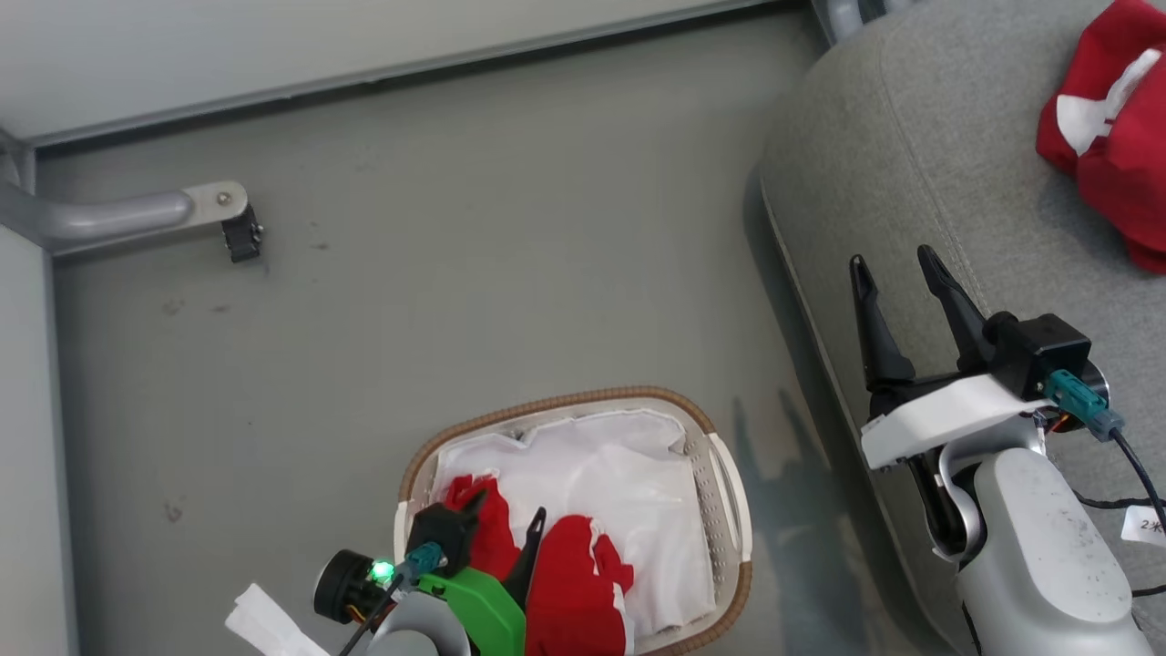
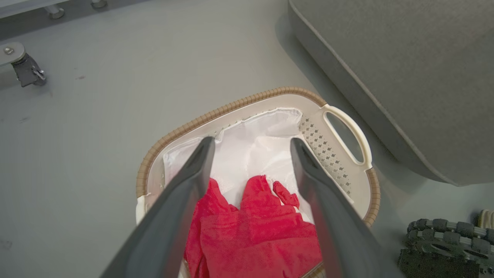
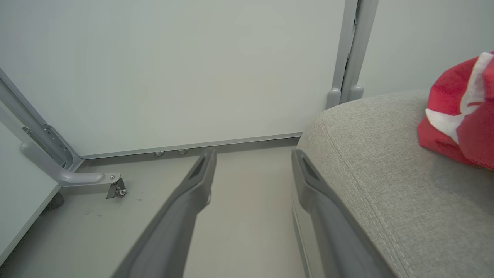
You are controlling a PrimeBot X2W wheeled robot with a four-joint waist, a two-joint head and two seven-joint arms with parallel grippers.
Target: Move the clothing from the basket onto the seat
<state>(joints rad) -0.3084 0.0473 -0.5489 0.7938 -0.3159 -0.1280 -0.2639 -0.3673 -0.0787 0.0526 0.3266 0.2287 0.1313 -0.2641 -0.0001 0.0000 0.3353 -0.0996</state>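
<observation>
Risk notes, running left to right. Left gripper [image 2: 251,142] hangs over the basket [image 2: 231,106], jaws spread wide and holding nothing. It is aimed down at the red clothing [image 2: 254,231], which is heaped at the end of the basket nearest the robot, on top of the white liner [image 2: 254,150]. Probable failure one: a pinch that goes too deep catches liner along with garment, and the lift drags the liner, perhaps the light basket too, off the floor [image 1: 501,273]. Probable failure two: a shallow pinch takes only a fold, and the soft cloth slips out over the floor between basket and seat [image 1: 911,182]. Right gripper [image 1: 891,260] is likewise spread and empty, poised just beside the seat's rounded edge, where a swing across could brush it. One red-and-white garment [image 1: 1111,137] already lies on the seat, and a careless drop could shove it.
</observation>
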